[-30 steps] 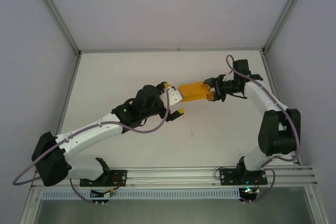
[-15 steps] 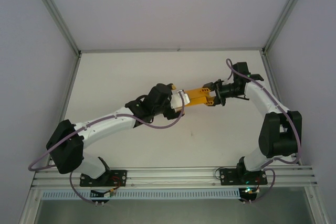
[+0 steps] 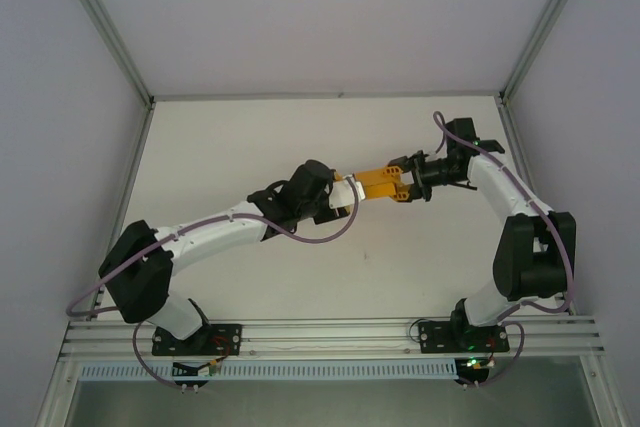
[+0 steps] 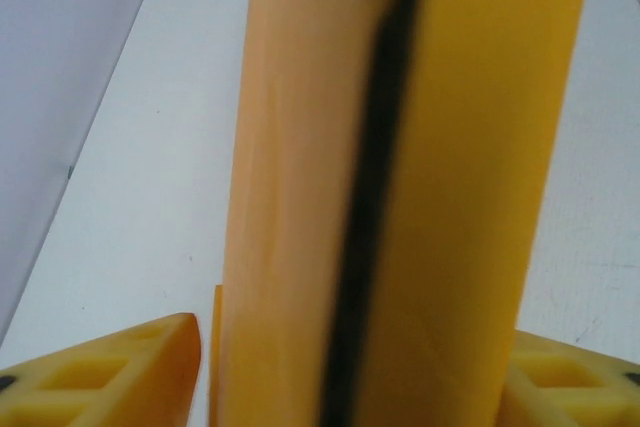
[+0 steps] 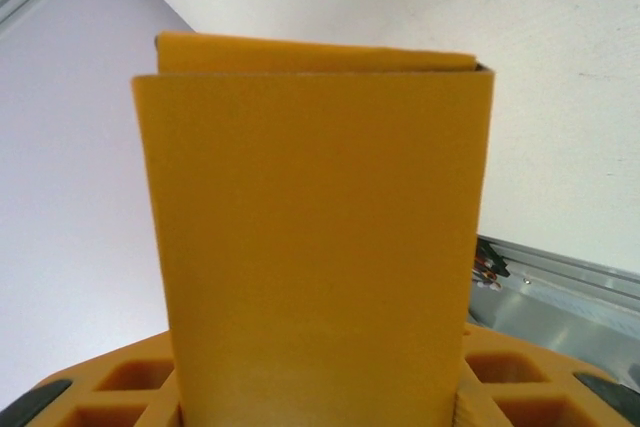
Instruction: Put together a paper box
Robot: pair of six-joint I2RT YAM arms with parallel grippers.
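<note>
**Paper Box: Two-Arm Hold Above the Desk**

**Position.** The box (image 3: 375,182) is folded into a slim rectangular sleeve. It hangs clear of the desk (image 3: 250,137), near its centre, and spans the gap between the left arm (image 3: 220,227) and the right arm (image 3: 500,192). Its long axis runs roughly from one wrist to the other.

**Right jaws.** These are clamped on the right end of the box. In the right wrist view the card fills the space between the fingers (image 5: 120,387). A second layer of card shows just behind the top edge of the front panel.

**Left jaws.** These straddle the left end. In the left wrist view one finger (image 4: 110,367) stands just beside the card with a thin gap between them. The other finger is partly hidden behind the box, so it cannot be told whether these jaws grip the card.

**Handling.** The box is judged to be light, thin card. It should be stiff along its creases, easily dented on open panels, and matte enough not to slip under moderate pressure. A dark seam runs the length of the box in the left wrist view, which suggests the panels are not locked.

- Take hold across the folded edges near an end, where doubled layers resist crushing.
- Do not grip the middle of a wide panel.
- Keep clamping force low; excess force would likely collapse the sleeve or open the seam.
</note>
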